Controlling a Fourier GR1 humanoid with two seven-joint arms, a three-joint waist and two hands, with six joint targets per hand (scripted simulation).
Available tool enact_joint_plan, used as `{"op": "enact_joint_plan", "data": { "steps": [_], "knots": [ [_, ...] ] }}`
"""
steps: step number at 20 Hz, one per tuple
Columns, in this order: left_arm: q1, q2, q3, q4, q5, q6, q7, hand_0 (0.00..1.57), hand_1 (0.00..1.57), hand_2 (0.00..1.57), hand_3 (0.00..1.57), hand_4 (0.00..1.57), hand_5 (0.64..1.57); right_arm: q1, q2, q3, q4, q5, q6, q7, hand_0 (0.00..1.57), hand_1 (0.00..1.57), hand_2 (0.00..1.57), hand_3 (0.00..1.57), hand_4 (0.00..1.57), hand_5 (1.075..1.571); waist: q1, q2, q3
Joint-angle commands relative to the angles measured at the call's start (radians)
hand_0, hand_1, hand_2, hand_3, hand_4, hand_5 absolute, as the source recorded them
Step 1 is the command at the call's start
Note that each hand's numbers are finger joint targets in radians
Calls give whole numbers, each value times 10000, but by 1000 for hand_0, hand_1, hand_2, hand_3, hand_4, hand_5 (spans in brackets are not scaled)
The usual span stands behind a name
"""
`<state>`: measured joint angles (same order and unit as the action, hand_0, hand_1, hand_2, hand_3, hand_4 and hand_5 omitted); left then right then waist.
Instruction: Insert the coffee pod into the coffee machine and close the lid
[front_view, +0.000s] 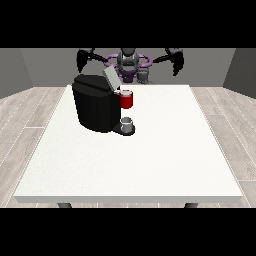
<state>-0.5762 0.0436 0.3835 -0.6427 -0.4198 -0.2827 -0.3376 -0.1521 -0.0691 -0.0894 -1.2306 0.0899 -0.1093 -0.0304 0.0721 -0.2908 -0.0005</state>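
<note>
The black coffee machine stands on the white table, left of the middle. Its grey lid is tilted up and open. A red thing at the machine sits at its front, under the lid. Below that, a small grey thing rests on the machine's black base. Another grey thing shows at the table's far edge in front of the robot; I cannot tell which is the pod. The hand at the view's left and the hand at the view's right hang raised beside the robot, fingers relaxed, holding nothing.
The table's right half and near half are bare white surface. Grey walls and a wood-look floor surround the table. The robot's torso stands behind the far edge.
</note>
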Motion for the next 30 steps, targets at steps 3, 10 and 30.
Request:
{"op": "enact_joint_plan", "data": {
  "steps": [3,10,30],
  "knots": [
    [964,-322,-68,-547,427,-45,148,0,0,0,0,390,1571,-512,-417,385,-911,-199,981,390,0,0,0,0,196,1571,218,-304,4],
    [1193,-430,-957,-2411,1651,-279,1265,0,0,0,0,360,1571,-1380,-998,-238,-497,-288,1039,227,0,0,0,0,0,1571,714,561,8],
    [2731,256,-1989,-6239,3056,-365,1854,0,0,0,0,338,1571,-4225,-955,-856,1427,-1315,934,1404,0,0,0,0,0,1571,1041,2673,5]
  ]
}}
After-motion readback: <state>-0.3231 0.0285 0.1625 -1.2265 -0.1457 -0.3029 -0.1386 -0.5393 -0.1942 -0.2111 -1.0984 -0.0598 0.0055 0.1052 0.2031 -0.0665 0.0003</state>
